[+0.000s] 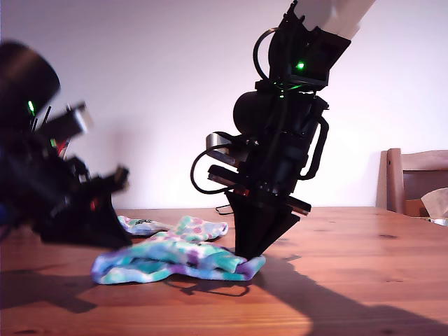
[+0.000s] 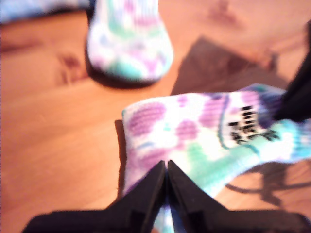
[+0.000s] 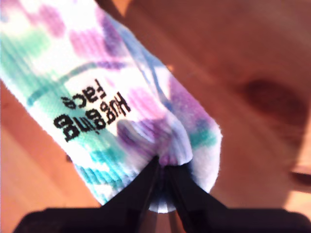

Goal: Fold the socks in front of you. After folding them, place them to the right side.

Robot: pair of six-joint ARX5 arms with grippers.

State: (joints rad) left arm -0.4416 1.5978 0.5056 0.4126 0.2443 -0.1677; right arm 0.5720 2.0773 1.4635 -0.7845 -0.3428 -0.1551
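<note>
One tie-dye sock (image 1: 175,259) lies bunched on the wooden table (image 1: 364,266), and the other sock (image 1: 143,225) lies just behind it. My second gripper (image 1: 249,256) points straight down, shut on the cuff end at the exterior view's right. In the second wrist view the gripper (image 3: 163,165) pinches the sock (image 3: 97,97) beside black "Hugging Face" lettering. My first gripper (image 2: 166,167) is shut on an edge of the same sock (image 2: 194,136), with the other sock's toe (image 2: 129,43) beyond. Its blurred arm (image 1: 77,210) is at the exterior view's left.
A wooden chair (image 1: 413,182) stands at the exterior view's right, with a pale object (image 1: 437,203) at the table edge beside it. A thin cable (image 1: 224,208) lies on the table behind the second arm. A plain wall is behind.
</note>
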